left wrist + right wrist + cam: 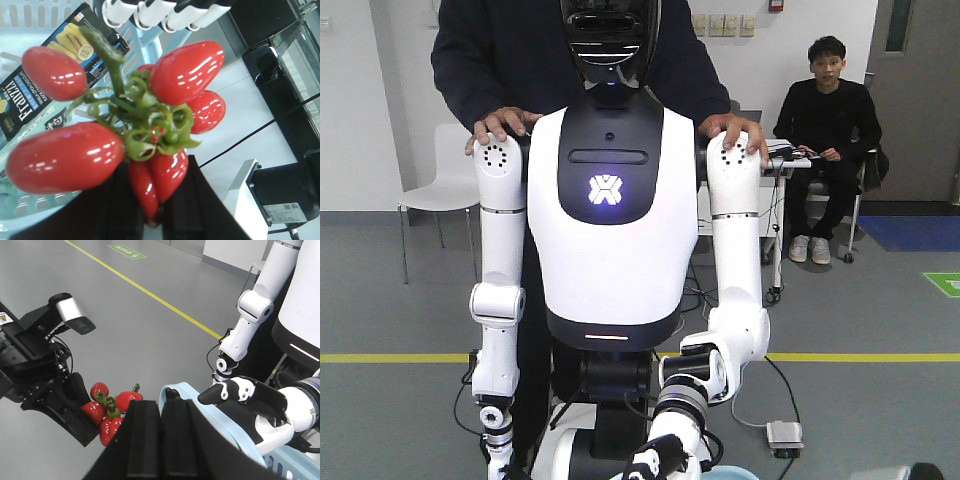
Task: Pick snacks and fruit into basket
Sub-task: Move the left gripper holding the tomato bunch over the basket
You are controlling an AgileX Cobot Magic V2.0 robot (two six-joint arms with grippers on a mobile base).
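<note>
So the left gripper (152, 200) is clamping down on the cluster of red fruits (150, 125), its dark jaws pinching the lowest fruits of the bunch while the glossy oblong ones and the curly green leaves are sticking out toward the left wrist camera. In the right wrist view the same left gripper (75, 412) is holding the cluster (111, 410) up in the air, just beside the rim of the light-blue basket (200, 407) and above the grey floor (150, 325).

The right gripper (160, 410) is sitting with its two black fingers pressed together, nothing between them, and it's pointing at the basket's handle.

Behind the cluster, the left wrist camera is showing the basket's lattice wall (30, 20), and the black box (50, 65) printed with yellow pieces is lying inside it. A white hand (245, 392) with dark fingertips is resting at the basket's handle; its fingers (150, 12) are also peeking in at the top of the left wrist view.

Further out, the front camera is looking at a white-and-black humanoid robot (605, 200) with a glowing X on its chest. A person in dark clothes (520, 50) is standing behind it with both hands on its shoulders, and a man in black (830, 100) is sitting by a desk at the back. A yellow line (870, 357) is running across the floor.
</note>
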